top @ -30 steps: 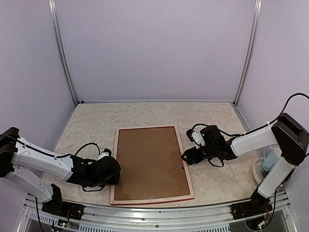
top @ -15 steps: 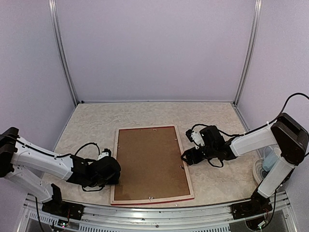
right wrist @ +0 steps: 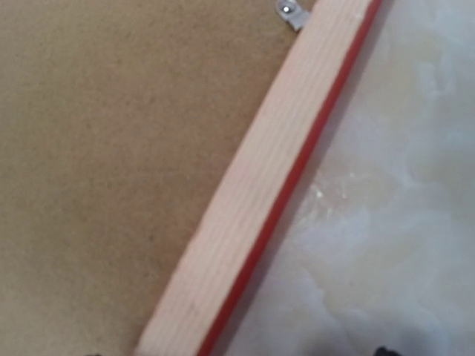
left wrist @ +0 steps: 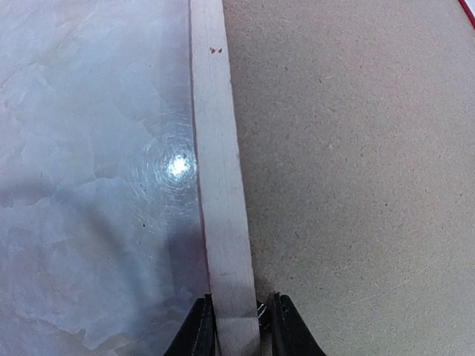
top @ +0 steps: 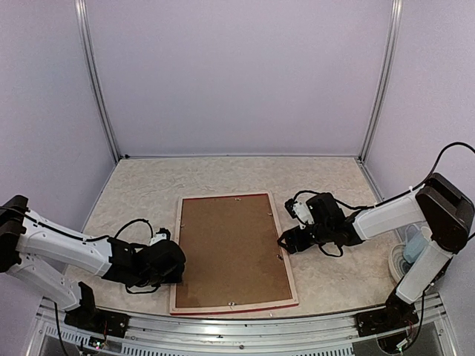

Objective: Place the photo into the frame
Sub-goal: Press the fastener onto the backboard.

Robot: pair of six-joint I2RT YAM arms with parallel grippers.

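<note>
On the desk [top: 148, 185] the frame [top: 234, 305] lies face-down, brown backing board [top: 231, 248] seated, photo unseen; likely the finishing step, the left pincer [left wrist: 236, 330] narrow on its left rail, the right pincer [top: 283, 241] wide above the right, calling for 2 even grips.

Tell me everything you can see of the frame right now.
The frame lies flat, back up, on the table: pale wood rails, a red edge along the outside, brown backing board inside with small metal tabs. The left gripper straddles its left rail near the front corner, fingers close on both sides; the open right gripper sits at its right rail.
</note>
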